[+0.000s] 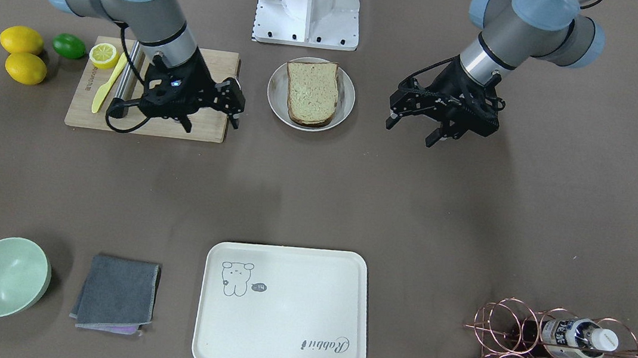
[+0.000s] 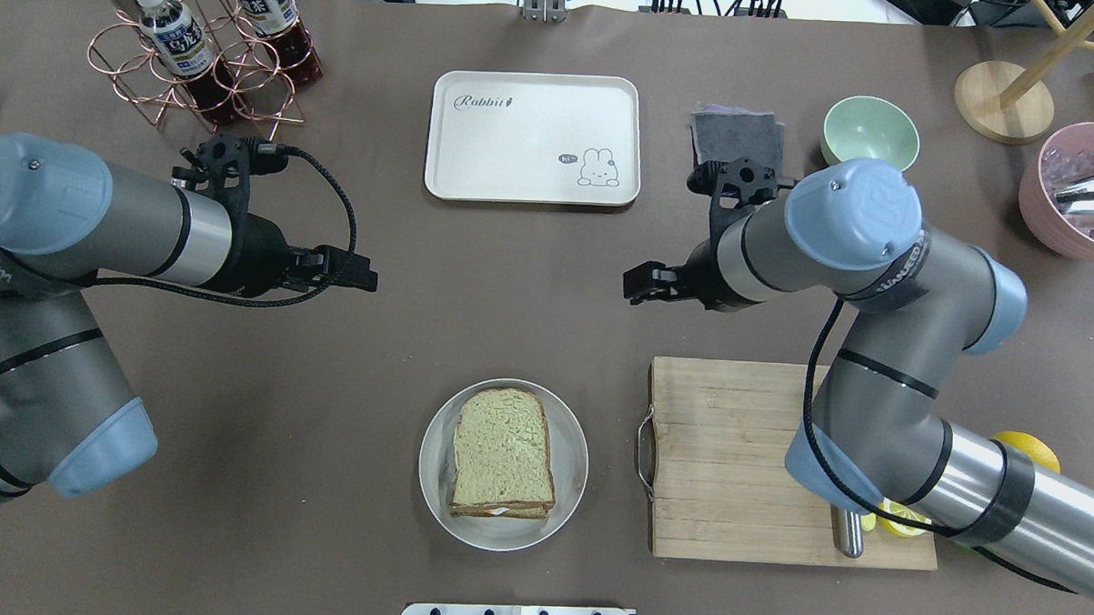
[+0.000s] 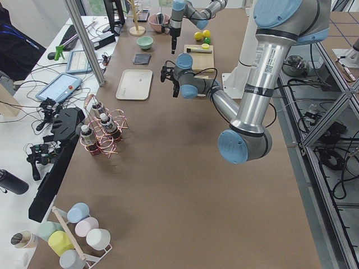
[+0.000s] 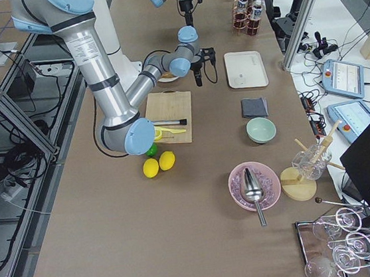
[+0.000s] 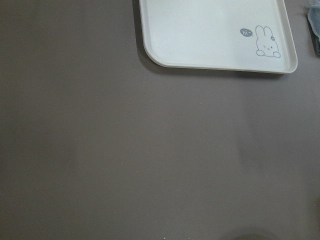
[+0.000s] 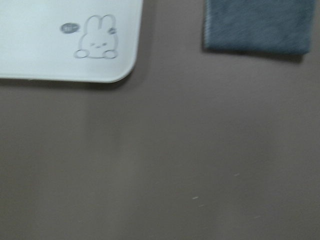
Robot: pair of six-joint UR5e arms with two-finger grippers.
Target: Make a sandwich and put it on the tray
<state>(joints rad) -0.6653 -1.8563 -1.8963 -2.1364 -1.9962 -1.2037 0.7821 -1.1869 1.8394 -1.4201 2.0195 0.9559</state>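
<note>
Table (image 2: 341, 482) first: your work splits between its two long edges, with the build spot on the robot's side and the drop spot across from it. Tray (image 2: 516, 143) lies at the far edge, mid-table, with nothing on it. Its long side runs left to right across the table, with the script at the robot's far-left corner and the drawing at the near-right corner. Plate (image 2: 572, 436) sits at the near edge, straight out from the base and well apart from the tray. Sandwich (image 2: 503, 447) is on that plate and looks built: the top slice sits square over the bottom one, and a sliver of white egg (image 2: 501, 512) shows at the near crust edge. By my read the making is done, and the carry to the tray is what's left for you. The sandwich is a little longer than wide. Its long axis runs from robot toward tray, tipped slightly off square, with the rounded crown end pointing away from the robot and the flat end facing the base. Left gripper (image 1: 410, 134) hangs above bare table off the plate's left side, fingers spread, nothing between them. Right gripper (image 1: 211, 124) hangs off the plate's other side, fingers likewise spread and empty. Neither touches plate or bread.
</note>
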